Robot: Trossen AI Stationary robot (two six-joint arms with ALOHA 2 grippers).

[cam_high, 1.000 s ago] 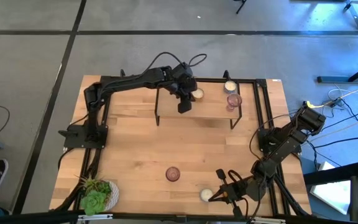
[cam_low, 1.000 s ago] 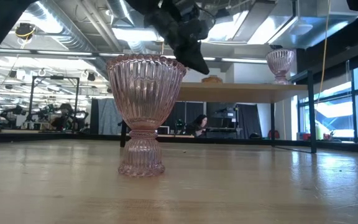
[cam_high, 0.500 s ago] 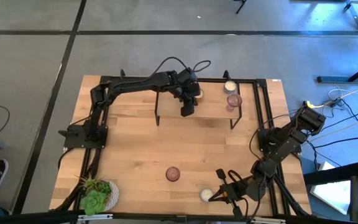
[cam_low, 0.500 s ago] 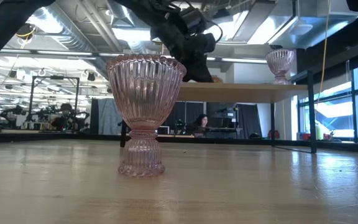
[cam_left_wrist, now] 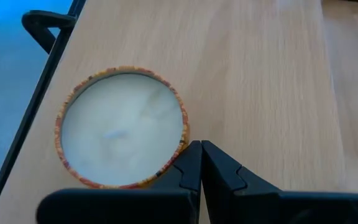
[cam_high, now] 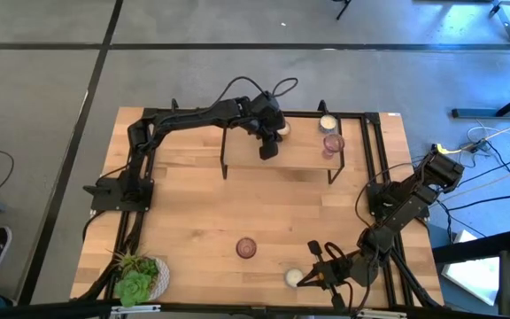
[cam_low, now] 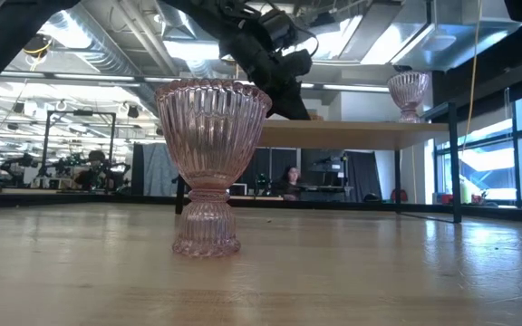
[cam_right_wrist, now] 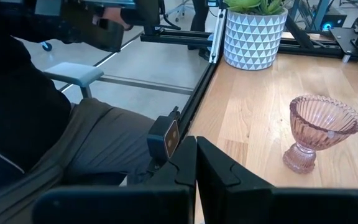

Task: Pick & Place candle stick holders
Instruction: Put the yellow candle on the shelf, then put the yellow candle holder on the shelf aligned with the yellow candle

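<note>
We are seeing a cream-filled round candle holder with an amber rim [cam_left_wrist: 122, 135] sitting on the raised wooden shelf [cam_high: 299, 152] along the far edge of the table, near the shelf's back edge. The left tool [cam_left_wrist: 200, 163] is hovering just beside it with its two dark fingers pressed together, gripping nothing; in the high view that left tool [cam_high: 269, 147] is hanging over the middle of the shelf at the end of the left arm, which is reaching across from the table's left side.

Farther toward the shelf's right end, a whitish-cream round glass holder [cam_high: 328, 123] and a pinkish-purple ribbed glass holder [cam_high: 331, 143] are standing close to each other, the whitish one nearer the far edge.

On the wooden table [cam_high: 193, 204] itself, a second pinkish-purple ribbed glass goblet holder [cam_high: 246, 247] is standing upright toward the near edge, roughly at its middle; in the low view that goblet [cam_low: 208, 165] is filling the foreground. A second whitish-cream round holder [cam_high: 292, 277] is sitting close to the near edge, right of the goblet.

The right tool [cam_high: 306, 280] is held up above the table beside that near-edge whitish holder; its fingers [cam_right_wrist: 213, 165] are closed together and empty.

A leafy green plant in a white patterned pot [cam_high: 140, 277] is standing at the table's near left corner.
</note>
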